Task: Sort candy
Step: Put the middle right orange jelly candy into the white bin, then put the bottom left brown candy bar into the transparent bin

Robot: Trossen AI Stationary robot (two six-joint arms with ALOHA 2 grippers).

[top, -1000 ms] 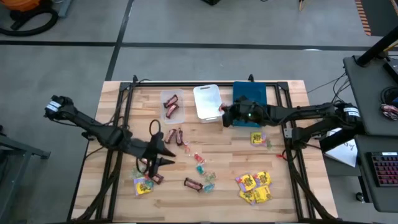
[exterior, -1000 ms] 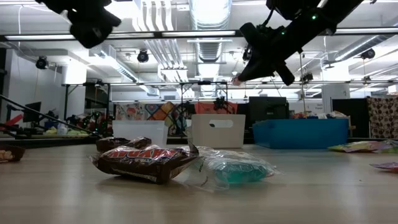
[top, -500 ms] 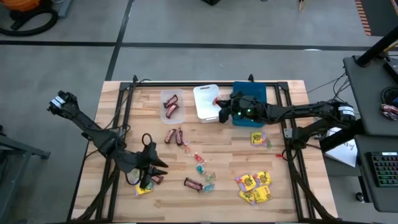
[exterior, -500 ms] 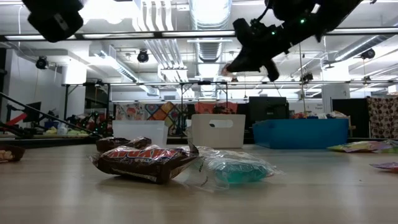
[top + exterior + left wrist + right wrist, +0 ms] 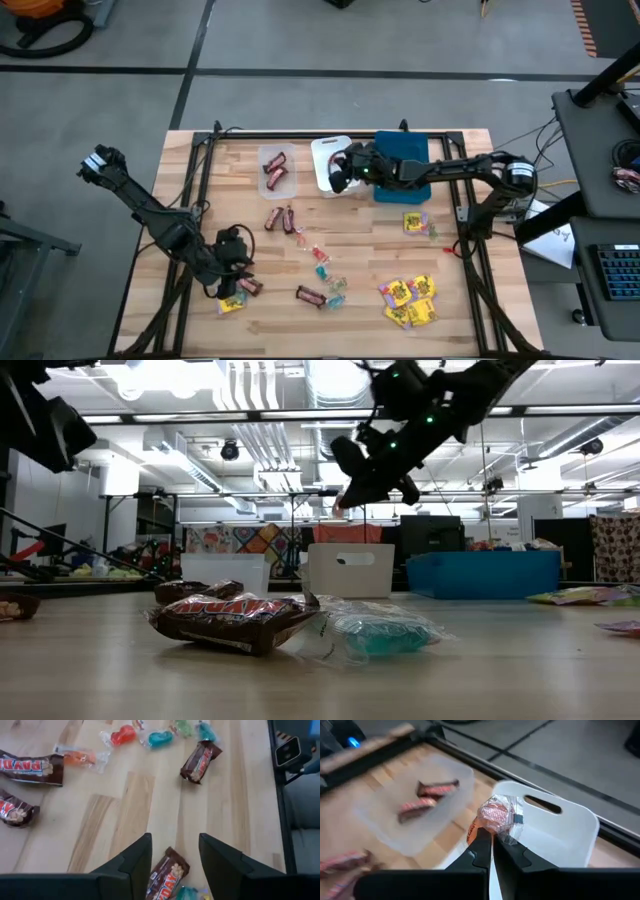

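Item: candy sorting, in progress; a pink translucent sweet is gripped by the clenched fingertips of the right gripper and is held above the white tray, beside the clear tray, in which two red-brown bars are already lodged; the blue tray is set just beyond the white one. The left gripper is lowered over the near-left part of the table with its jaws parted and nothing between them; a red-brown mini bar is seen lying directly beneath the gap, with a yellow packet just beside it. Unsorted stock: further mini bars near the middle; small teal, green and red pieces scattered in the centre; a cluster of yellow packets at the near-right; one more packet by the blue tray. Step judged: delivery of the pink sweet to the white tray, and approach to the next bar. Next called for: the right jaws to be released squarely over the tray opening; the left jaws to be lowered astride the bar and closed across its narrow width.
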